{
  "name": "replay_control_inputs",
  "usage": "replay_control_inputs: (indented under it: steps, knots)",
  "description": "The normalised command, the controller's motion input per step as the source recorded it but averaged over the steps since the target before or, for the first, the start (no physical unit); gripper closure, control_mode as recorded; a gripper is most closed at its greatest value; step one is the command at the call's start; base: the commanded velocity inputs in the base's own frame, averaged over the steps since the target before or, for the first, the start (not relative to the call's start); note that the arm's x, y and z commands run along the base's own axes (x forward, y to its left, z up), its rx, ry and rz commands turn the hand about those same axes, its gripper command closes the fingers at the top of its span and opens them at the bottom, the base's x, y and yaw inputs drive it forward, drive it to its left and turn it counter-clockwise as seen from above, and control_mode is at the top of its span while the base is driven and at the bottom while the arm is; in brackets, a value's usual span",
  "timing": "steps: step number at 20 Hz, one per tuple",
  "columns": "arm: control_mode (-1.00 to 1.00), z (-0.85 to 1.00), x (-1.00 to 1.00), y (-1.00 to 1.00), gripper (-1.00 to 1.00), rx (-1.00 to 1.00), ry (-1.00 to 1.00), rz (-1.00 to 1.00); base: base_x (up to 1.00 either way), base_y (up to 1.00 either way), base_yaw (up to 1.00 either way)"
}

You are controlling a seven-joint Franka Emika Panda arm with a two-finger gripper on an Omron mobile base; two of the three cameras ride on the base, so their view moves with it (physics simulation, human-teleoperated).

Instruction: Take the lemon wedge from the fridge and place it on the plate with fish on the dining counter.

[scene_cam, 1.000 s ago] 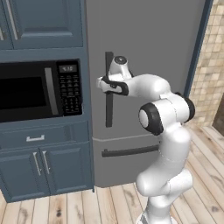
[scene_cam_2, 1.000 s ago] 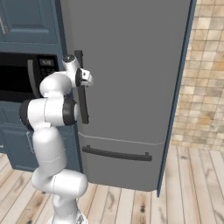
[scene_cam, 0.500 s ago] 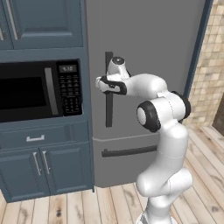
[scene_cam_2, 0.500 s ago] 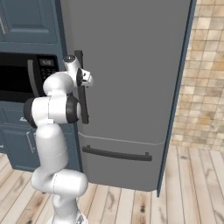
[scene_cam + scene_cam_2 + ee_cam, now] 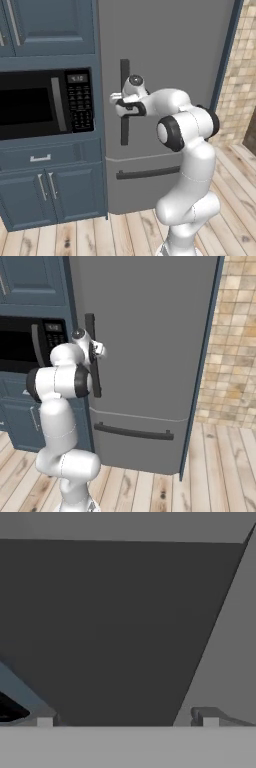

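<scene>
One fridge (image 5: 170, 60), two handles, one microwave (image 5: 45, 102).

Glossy white rounded arm (image 5: 186, 165), dark joint bands, small white tool (image 5: 116, 98) with grey cap.

White Franka arm is raised, elbow bent, reaching forward; the two-finger gripper (image 5: 118, 102) is spread wide around the fridge's dark vertical bar handle (image 5: 124, 123).

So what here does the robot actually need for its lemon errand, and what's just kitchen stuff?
Needed for the job:
- the fridge, door shut
- its upright door handle
- the gripper, open at that handle

Just kitchen:
- the microwave
- the blue cabinets
- the fridge's lower drawer handle
- the tiled wall
</scene>
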Motion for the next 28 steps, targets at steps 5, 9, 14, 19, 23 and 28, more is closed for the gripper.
replay_control_inputs:
  steps: [5,9,14,19,23,28]
  knots:
    - [-1.0,-0.19,0.09,0.0,-1.0,-0.08,-0.09,0.0,0.0,0.0,0.0]
    - [-1.0,-0.17,0.43,0.0,1.0,-0.06,-0.02,-0.04,0.0,0.0,0.0]
    - [-1.0,-0.06,0.22,0.0,1.0,-0.02,0.0,-0.04,0.0,0.0,0.0]
    - [-1.0,0.0,-0.17,0.0,1.0,0.0,-0.01,0.0,0.0,0.0,0.0]
    - [-1.0,0.09,-0.97,-0.31,1.0,0.02,-0.11,-0.08,0.0,0.0,0.0]
    - [-1.0,0.22,-1.0,-0.62,1.0,0.05,-0.19,-0.17,0.0,0.0,0.0]
